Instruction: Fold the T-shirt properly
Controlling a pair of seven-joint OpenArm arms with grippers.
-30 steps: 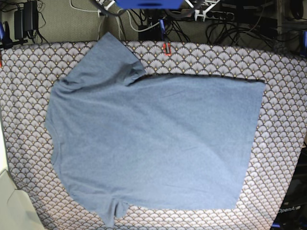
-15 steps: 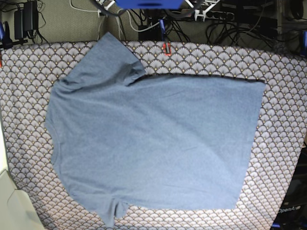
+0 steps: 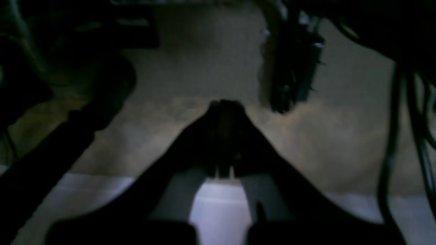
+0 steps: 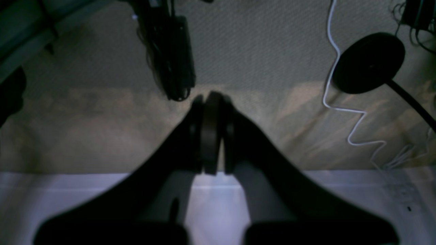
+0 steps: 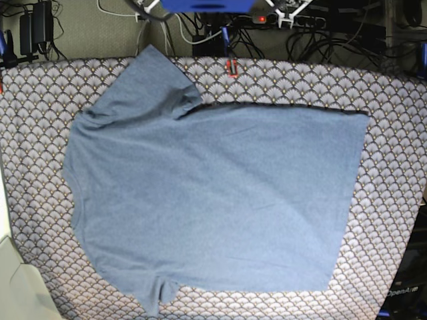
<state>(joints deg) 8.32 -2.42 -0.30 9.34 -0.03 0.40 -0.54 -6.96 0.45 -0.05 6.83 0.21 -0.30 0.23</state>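
Note:
The slate-blue T-shirt (image 5: 213,200) lies flat and plain side up on the scallop-patterned tablecloth (image 5: 393,147), collar side to the left, one sleeve reaching toward the far edge. Both grippers show in part at the top edge of the base view. In the left wrist view my left gripper (image 3: 223,105) is shut with nothing in it, hanging over a dim carpeted floor. The right wrist view shows my right gripper (image 4: 211,97) also shut and empty, over the same floor. The T-shirt appears in neither wrist view.
Cables and power strips (image 5: 300,27) crowd the floor behind the table's far edge. A red clip (image 5: 231,68) sits on that edge. A black round stand base (image 4: 369,63) and a white cable (image 4: 344,102) lie on the carpet. A pale object (image 5: 13,280) sits at the near left corner.
The T-shirt and the table have not moved. A small red light now shows among the cables at the top of the base view.

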